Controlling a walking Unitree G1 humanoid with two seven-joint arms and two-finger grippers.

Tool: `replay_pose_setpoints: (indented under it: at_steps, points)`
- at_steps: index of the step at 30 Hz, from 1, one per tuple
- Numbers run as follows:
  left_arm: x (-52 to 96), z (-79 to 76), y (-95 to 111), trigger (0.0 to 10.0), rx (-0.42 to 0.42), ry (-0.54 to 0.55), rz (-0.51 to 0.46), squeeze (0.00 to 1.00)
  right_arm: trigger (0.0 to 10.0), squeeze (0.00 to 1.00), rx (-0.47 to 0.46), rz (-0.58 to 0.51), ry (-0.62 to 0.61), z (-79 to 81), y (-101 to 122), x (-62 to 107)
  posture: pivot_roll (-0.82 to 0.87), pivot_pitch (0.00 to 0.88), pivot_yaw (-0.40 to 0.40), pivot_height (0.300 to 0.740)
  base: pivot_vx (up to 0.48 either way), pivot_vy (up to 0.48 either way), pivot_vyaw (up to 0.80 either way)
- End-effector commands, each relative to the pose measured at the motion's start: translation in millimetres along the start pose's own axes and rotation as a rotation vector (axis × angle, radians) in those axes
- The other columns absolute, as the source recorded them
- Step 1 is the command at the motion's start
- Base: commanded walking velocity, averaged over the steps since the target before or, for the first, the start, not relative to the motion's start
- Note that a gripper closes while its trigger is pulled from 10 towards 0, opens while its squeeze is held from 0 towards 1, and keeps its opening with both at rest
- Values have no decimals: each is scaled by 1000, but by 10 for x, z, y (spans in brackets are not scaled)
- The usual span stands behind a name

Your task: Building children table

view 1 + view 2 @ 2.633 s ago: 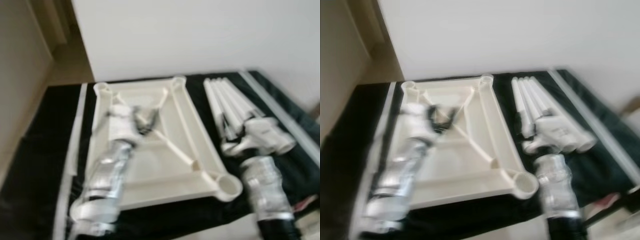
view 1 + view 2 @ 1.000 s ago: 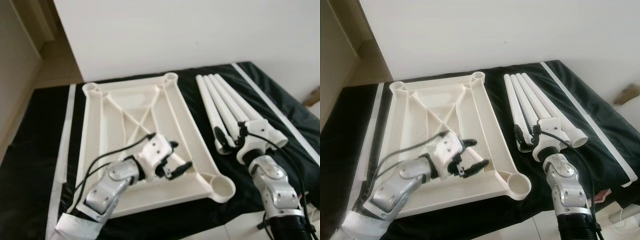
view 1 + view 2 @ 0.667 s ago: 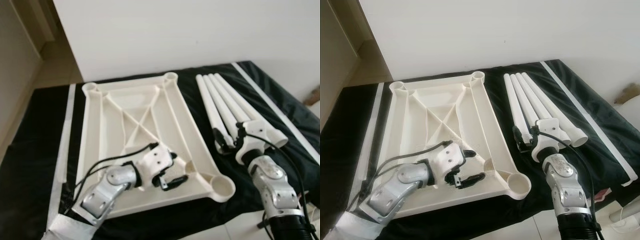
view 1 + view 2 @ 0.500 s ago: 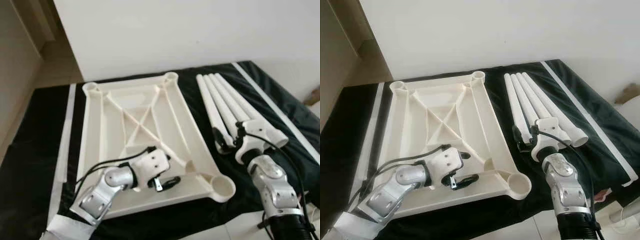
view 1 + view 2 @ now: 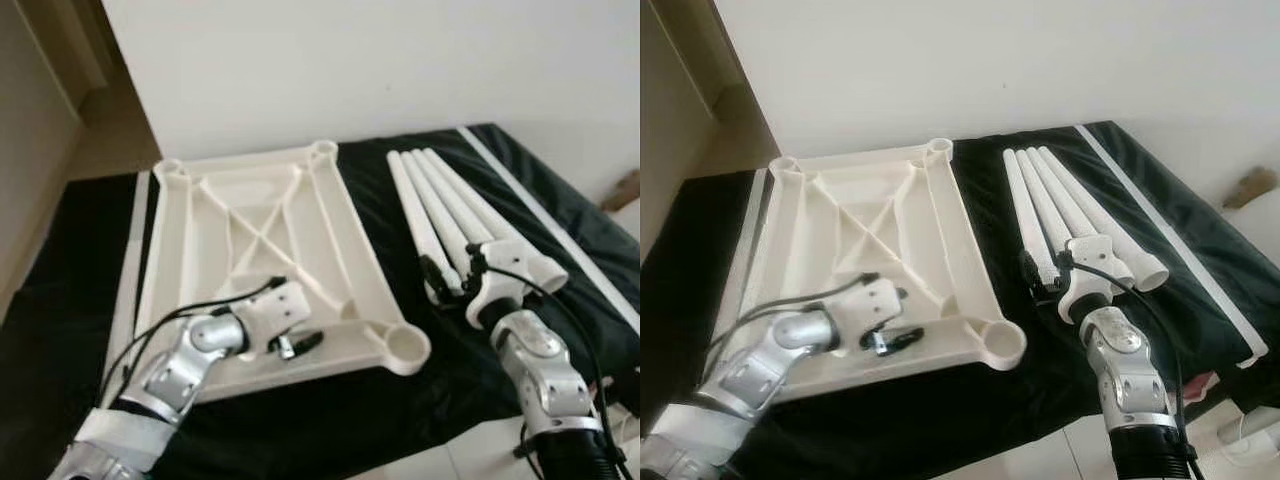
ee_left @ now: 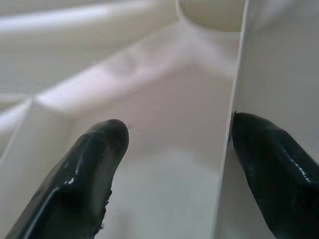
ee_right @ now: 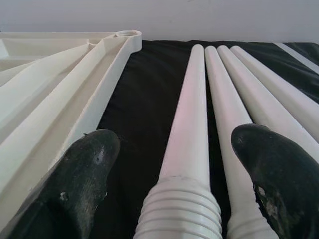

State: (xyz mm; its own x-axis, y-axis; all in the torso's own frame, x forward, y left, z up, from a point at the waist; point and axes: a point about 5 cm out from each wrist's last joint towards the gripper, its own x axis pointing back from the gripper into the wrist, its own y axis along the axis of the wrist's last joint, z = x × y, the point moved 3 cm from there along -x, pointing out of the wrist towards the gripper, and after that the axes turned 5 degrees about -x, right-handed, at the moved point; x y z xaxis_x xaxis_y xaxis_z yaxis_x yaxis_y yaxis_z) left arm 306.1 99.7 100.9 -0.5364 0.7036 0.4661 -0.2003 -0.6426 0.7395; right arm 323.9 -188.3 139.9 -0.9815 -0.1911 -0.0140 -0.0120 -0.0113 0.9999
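Left claw (image 5: 297,345) spread astride tabletop (image 5: 250,215) rib | right claw (image 7: 174,184) spread astride leg (image 7: 192,144)

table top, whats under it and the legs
The upturned table top and the four white legs lie side by side on a black cloth. What the cloth itself rests on is covered. The left gripper sits inside the table top's ribbed underside.

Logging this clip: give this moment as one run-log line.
left gripper: open, astride a rib of the upturned tabletop | right gripper: open over nearest table leg | four legs unattached
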Motion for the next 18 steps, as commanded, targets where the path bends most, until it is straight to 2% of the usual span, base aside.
replay_pose_setpoints:
  at_steps: [1, 2, 3, 6, 8, 9, 11, 14, 16, 17, 18]
  points:
    - [115, 175, -155, 10000, -24, 151, 83, 0, 10000, 0, 0, 12, 3, 10, -39, 14, -40, 0, 16, 740, 0, 0, 0]
    - [115, 175, -155, 10000, -24, 151, 83, 0, 10000, 0, 0, 12, 3, 10, -39, 14, -40, 0, 16, 740, 0, 0, 0]
    - [151, 100, -152, 10000, -27, 83, 71, 0, 10000, 0, 1, 13, 4, 7, -41, 15, -38, 0, 15, 740, 0, 0, 0]
    - [182, -157, 28, 10000, 45, -90, -36, 0, 10000, 0, 0, 18, 6, 6, -53, 11, -36, 0, 11, 740, 0, 0, 0]
    - [176, -203, 102, 10000, 68, -117, -74, 0, 10000, 0, -2, 19, 4, 4, -56, 8, -35, 0, 9, 740, 0, 0, 0]
    - [165, -294, 301, 10000, 109, -169, -171, 0, 10000, 0, -6, 22, -3, -2, -64, -1, -36, 0, 9, 740, 0, 0, 0]
    - [167, -335, 472, 10000, 152, -194, -256, 0, 10000, 0, -9, 27, -15, -11, -75, -10, -37, 0, 8, 740, 0, 0, 0]
    - [166, -341, 536, 10000, 177, -201, -285, 0, 10000, 0, -12, 31, -24, -17, -82, -16, -37, 0, 8, 740, 0, 0, 0]
    - [159, -350, 724, 10000, 238, -227, -377, 0, 10000, 0, -27, 37, -21, -1, -97, -40, -38, 0, 6, 740, 0, 0, 0]
    - [159, -350, 724, 10000, 238, -227, -377, 0, 10000, 0, -27, 37, -21, -1, -97, -40, -38, 0, 6, 740, 0, 0, 0]
    - [161, -352, 835, 10000, 265, -242, -432, 0, 10000, 0, -38, 44, -19, 13, -110, -58, -40, 0, 6, 740, 0, 0, 0]
